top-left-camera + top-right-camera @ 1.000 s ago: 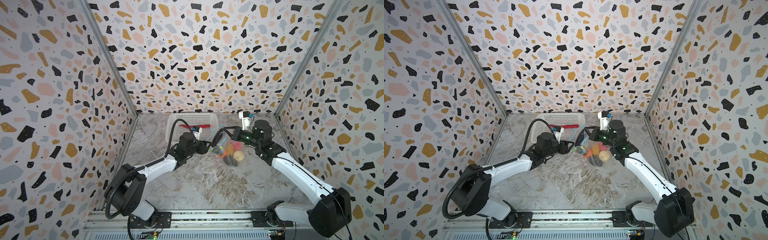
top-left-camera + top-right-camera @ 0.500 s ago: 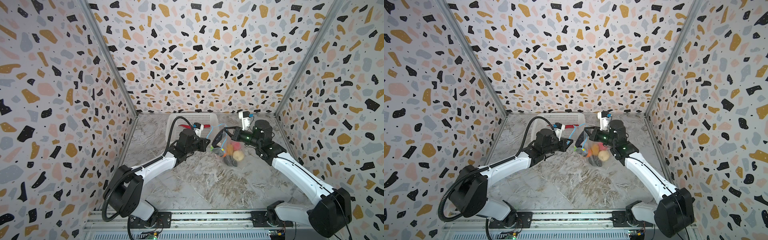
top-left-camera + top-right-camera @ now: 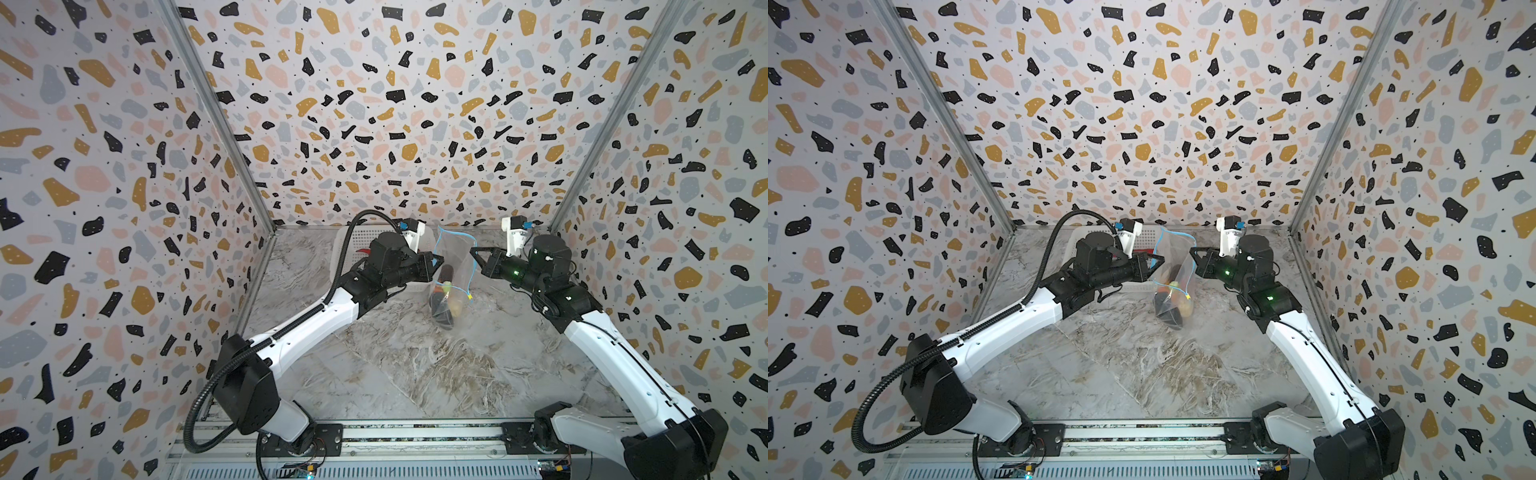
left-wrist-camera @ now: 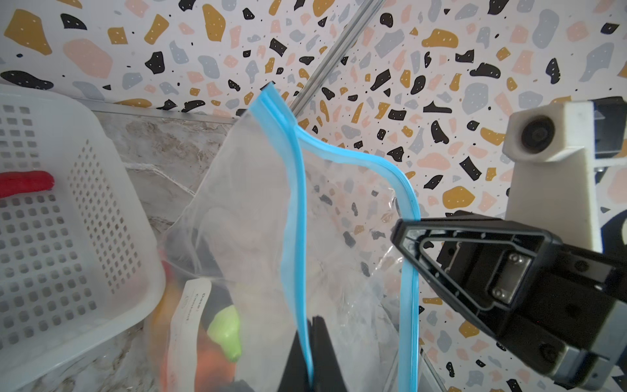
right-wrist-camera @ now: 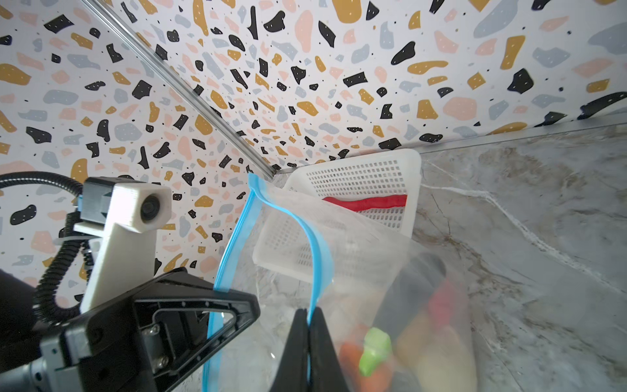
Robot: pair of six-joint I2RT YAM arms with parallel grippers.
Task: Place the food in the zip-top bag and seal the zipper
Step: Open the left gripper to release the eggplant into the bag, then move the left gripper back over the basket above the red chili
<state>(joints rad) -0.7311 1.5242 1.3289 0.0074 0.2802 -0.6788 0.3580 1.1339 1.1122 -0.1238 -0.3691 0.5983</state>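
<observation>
The clear zip-top bag (image 3: 451, 266) (image 3: 1173, 266) hangs upright between my two grippers at the back of the floor. Its mouth stands apart, with one side of the light blue zipper (image 4: 295, 190) (image 5: 319, 244) in each grip. My left gripper (image 3: 436, 262) (image 4: 310, 353) is shut on the strip's left side. My right gripper (image 3: 473, 251) (image 5: 308, 339) is shut on the right side. Several pieces of food (image 3: 446, 299) (image 3: 1173, 305) lie heaped in the bag's bottom, which rests on the floor. The red chili (image 4: 25, 183) (image 5: 366, 203) lies in the basket.
A white perforated basket (image 3: 353, 241) (image 4: 51, 237) stands at the back left, right behind the bag and my left wrist. The patterned walls close in on three sides. The zipper's yellow tip (image 3: 470, 296) dangles beside the food.
My left gripper has moved up and to the right, shut on the blue strip. The bag now hangs taller and more stretched, with the food sunk lower.
</observation>
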